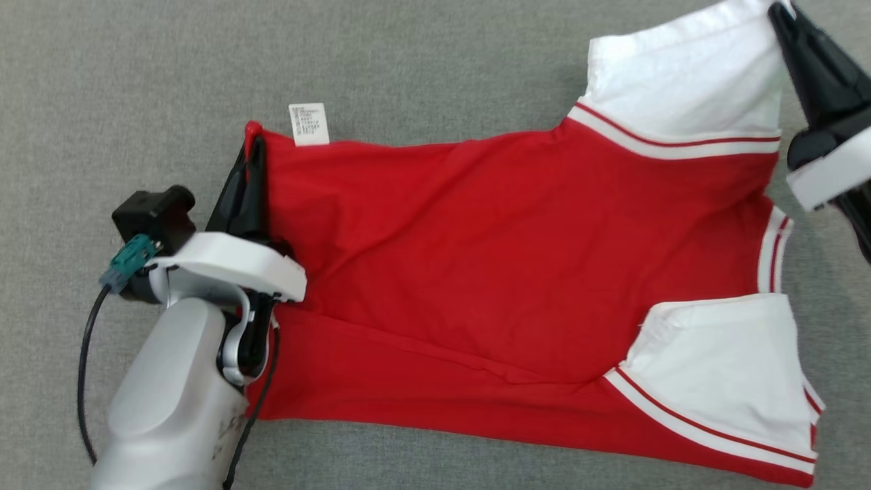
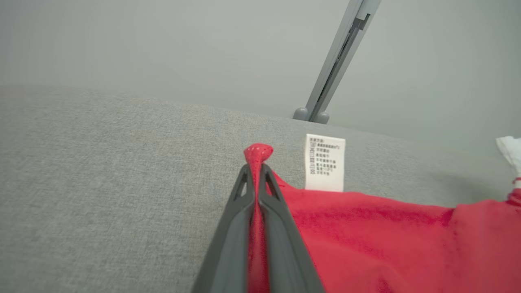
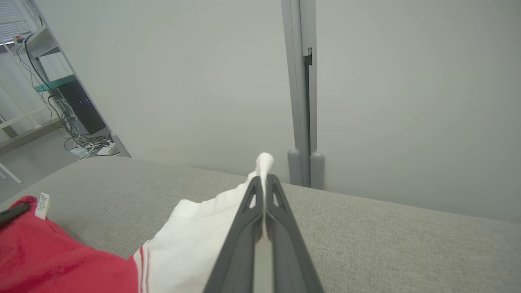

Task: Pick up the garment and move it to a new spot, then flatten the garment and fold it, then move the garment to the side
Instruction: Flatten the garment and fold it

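Red/white garment (image 1: 476, 258) lies spread on grey fabric surface (image 1: 136, 82), care label (image 1: 309, 124) at its far edge. L claw (image 1: 253, 146) clenched on red hem corner nr label; R claw (image 1: 779, 13) clenched on white sleeve tip.

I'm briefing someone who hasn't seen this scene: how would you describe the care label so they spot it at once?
Find the red shirt spread on the grey fabric surface. Beside its corner pinched by the left gripper, a small care label sticks out past the edge. It is the only white piece with printed text; the white sleeves are unprinted.
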### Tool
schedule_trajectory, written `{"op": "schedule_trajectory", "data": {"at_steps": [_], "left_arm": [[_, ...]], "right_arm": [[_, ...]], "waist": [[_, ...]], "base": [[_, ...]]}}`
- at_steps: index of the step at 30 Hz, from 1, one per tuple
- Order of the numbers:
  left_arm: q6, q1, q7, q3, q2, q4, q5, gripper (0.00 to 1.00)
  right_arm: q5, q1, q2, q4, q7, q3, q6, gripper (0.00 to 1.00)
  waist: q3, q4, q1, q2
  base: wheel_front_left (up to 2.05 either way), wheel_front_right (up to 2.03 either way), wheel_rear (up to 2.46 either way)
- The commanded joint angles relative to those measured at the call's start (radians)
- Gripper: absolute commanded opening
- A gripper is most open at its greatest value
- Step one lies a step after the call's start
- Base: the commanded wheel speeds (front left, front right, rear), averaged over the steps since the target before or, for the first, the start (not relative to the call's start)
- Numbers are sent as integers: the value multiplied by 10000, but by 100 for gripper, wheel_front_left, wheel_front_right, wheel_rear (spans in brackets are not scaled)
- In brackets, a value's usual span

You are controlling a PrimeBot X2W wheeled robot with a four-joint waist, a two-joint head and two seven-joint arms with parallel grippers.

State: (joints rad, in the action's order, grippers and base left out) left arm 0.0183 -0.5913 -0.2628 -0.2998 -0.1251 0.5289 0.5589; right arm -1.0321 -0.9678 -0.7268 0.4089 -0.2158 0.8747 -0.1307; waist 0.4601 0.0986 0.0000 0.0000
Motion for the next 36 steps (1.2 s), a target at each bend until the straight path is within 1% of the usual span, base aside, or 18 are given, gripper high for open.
{"op": "schedule_trajectory", "data": {"at_steps": [1, 3, 4, 5, 7, 8, 9, 13, 17, 20, 25, 30, 31, 32, 33, 34, 35, 36], "left_arm": [[92, 425, 109, 126, -235, -400, 132, 0], [121, 643, 176, 163, -297, -602, 208, 0], [174, 1086, 327, 261, -443, -1057, 340, 0], [174, 1086, 327, 261, -443, -1057, 340, 0], [210, 1585, 510, 368, -529, -1552, 541, 0], [188, 2082, 688, 508, -573, -2120, 865, 0], [188, 2082, 688, 508, -573, -2120, 865, 0], [383, 3086, 1093, 649, -778, -3232, 1179, 0], [564, 4020, 1513, 763, -952, -4240, 1516, 0], [651, 4618, 1756, 867, -953, -4840, 1837, 0], [620, 5538, 1999, 1013, -945, -5270, 2387, 0], [550, 6110, 2135, 999, -973, -5153, 2649, 0], [525, 6173, 2157, 969, -983, -5075, 2650, 0], [538, 6224, 2173, 914, -989, -4982, 2627, 6], [534, 6259, 2158, 892, -990, -4884, 2613, 29], [521, 6258, 2122, 850, -1014, -4785, 2535, 57], [556, 6240, 2024, 826, -1035, -4710, 2408, 100], [619, 6240, 1909, 775, -1041, -4639, 2251, 100]], "right_arm": [[-173, 551, -142, -300, -247, -127, 0, 0], [-190, 816, -188, -438, -308, -174, 0, 0], [-272, 1473, -181, -773, -391, -224, 0, 0], [-272, 1473, -181, -773, -391, -224, 0, 0], [-453, 2196, -145, -1108, -441, -328, 0, 0], [-482, 2894, -128, -1376, -469, -421, 0, 0], [-482, 2894, -128, -1376, -469, -421, 0, 0], [-634, 4332, 128, -1710, -493, -787, 0, 0], [-593, 5639, 540, -1947, -499, -1451, 0, 0], [-478, 6403, 774, -2089, -500, -1795, 0, 0], [-332, 7378, 1075, -2088, -500, -2189, 0, 0], [-160, 7967, 1254, -1948, -480, -2337, 0, 0], [-117, 8057, 1298, -1897, -441, -2354, 0, 16], [-123, 8148, 1378, -1851, -412, -2386, 0, 35], [-1, 8218, 1394, -1781, -378, -2408, 0, 50], [85, 8279, 1436, -1718, -329, -2443, 0, 100], [139, 8341, 1524, -1719, -331, -2463, 0, 100], [262, 8388, 1561, -1683, -328, -2519, 0, 100]], "waist": [[-499, -288, 0, 0], [-618, -335, 0, 0], [-843, -447, 0, 0], [-843, -447, 0, 0], [-1049, -545, 0, 0], [-1223, -646, 0, 0], [-1223, -646, 0, 0], [-1489, -823, 0, 0], [-1630, -988, 0, 0], [-1692, -1058, 0, 0], [-1844, -1117, 0, 0], [-1918, -1072, 0, 0], [-1917, -1055, 0, 0], [-1918, -1040, 0, 0], [-1918, -1029, 0, 0], [-1919, -1023, 0, 0], [-1916, -1019, 0, 0], [-1913, -1015, 0, 0]], "base": [[0, 0, 0], [0, 0, 0], [0, 0, 0], [0, 0, 0], [0, 0, 0], [0, 0, 0], [0, 0, 0], [0, 0, 0], [0, 0, 0], [0, 0, 0], [0, 0, 0], [0, 0, 0], [0, 0, 0], [0, 0, 0], [0, 0, 0], [0, 0, 0], [0, 0, 0], [0, 0, 0]]}}
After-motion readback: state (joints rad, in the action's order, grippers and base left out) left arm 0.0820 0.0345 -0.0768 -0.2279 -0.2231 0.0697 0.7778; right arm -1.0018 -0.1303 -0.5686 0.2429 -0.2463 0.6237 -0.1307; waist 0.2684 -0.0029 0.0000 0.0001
